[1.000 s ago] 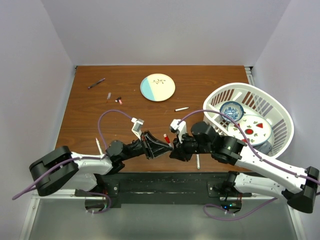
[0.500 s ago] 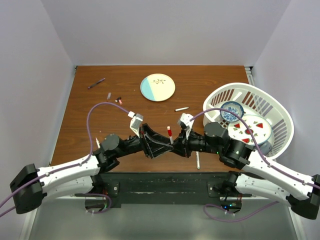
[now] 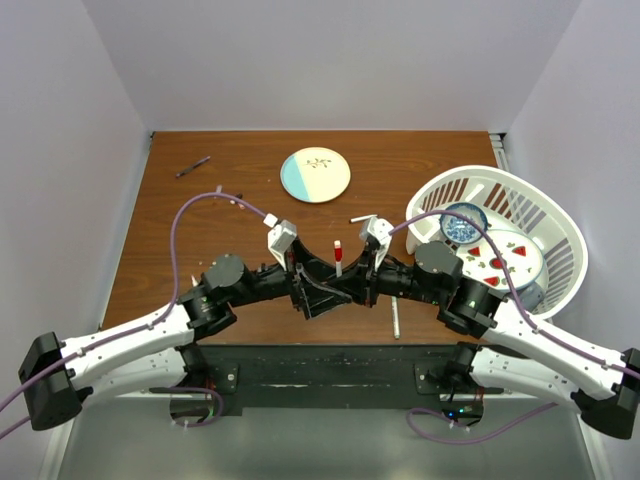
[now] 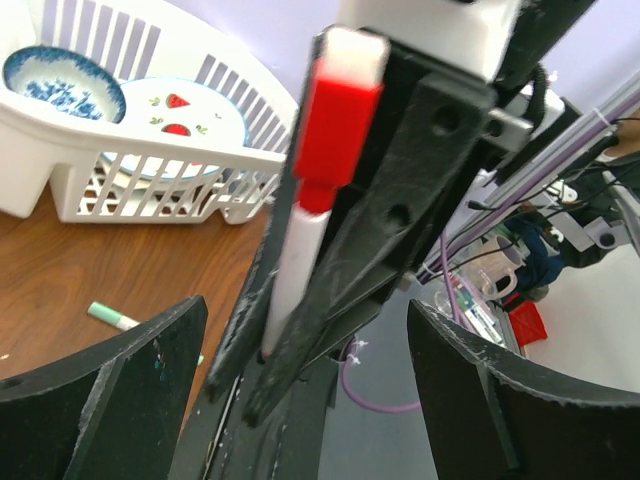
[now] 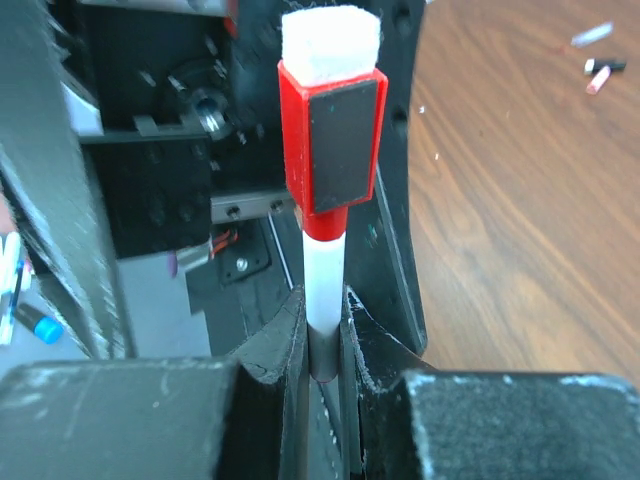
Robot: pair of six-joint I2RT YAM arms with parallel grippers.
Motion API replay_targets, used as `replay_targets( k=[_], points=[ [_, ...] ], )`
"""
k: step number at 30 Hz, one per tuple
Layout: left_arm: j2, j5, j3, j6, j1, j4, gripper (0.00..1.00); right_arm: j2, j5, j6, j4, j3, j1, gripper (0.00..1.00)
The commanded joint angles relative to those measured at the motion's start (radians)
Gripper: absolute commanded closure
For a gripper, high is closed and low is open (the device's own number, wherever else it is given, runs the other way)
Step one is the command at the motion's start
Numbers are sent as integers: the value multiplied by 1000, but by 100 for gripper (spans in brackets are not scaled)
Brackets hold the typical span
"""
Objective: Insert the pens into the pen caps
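Top view looks down on the table — both wrist views sit close on the same red-capped pen.

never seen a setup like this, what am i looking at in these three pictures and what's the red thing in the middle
These are two robot arms bolted at the near edge of a wooden table. One picture looks down from above. The other two come from small cameras on each arm's wrist. The right gripper is shut on a white pen, held upright. The red thing is the red cap on its top end. The left gripper is open and holds nothing. Also there: a plate, a dark purple pen, and at the right a white basket holding dishes.
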Motion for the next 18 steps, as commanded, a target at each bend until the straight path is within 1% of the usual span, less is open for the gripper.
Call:
replay_targets(
  k=[1, 5, 10, 15, 18],
  points=[
    [-16, 46, 64, 43, 34, -75, 14, -10, -15, 13, 90, -2, -4, 100],
    [-62, 38, 88, 68, 75, -139, 15, -13, -21, 6, 66, -3, -4, 100],
    [-114, 49, 131, 83, 114, -174, 16, -2, -64, 6, 66, -17, -4, 100],
    [-93, 52, 179, 99, 120, -201, 17, 11, -101, 24, 78, -25, -4, 100],
    [-67, 67, 202, 99, 120, -191, 19, 15, -106, 30, 80, -25, -2, 100]
  ],
)
